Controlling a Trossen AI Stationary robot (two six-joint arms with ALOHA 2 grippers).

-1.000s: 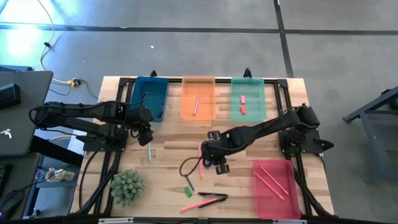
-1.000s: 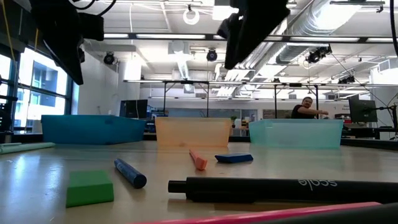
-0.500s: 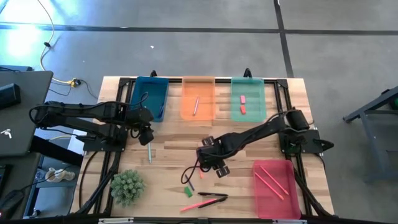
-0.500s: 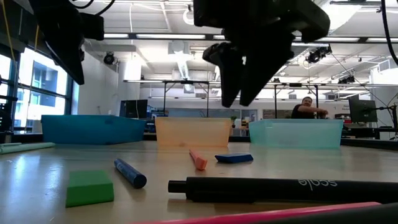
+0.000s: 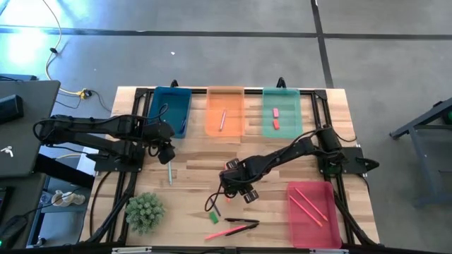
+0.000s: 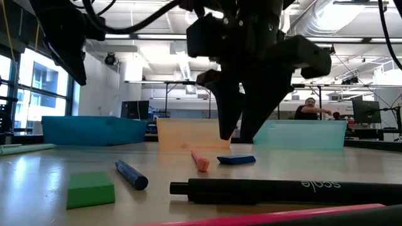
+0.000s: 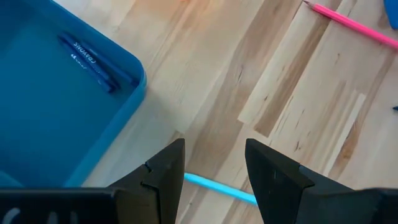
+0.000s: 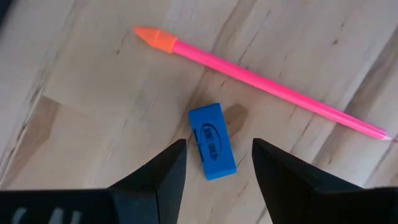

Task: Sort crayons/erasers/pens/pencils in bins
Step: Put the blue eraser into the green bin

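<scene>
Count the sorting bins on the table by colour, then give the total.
blue bin: 1
orange bin: 1
green bin: 1
red-pink bin: 1
Total: 4

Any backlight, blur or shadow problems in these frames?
Low view: bright ceiling lights silhouette the right gripper; the nearest black pen is soft. Right wrist view: blue eraser sharp, with a small shadow beside it. High view: evenly lit.
</scene>
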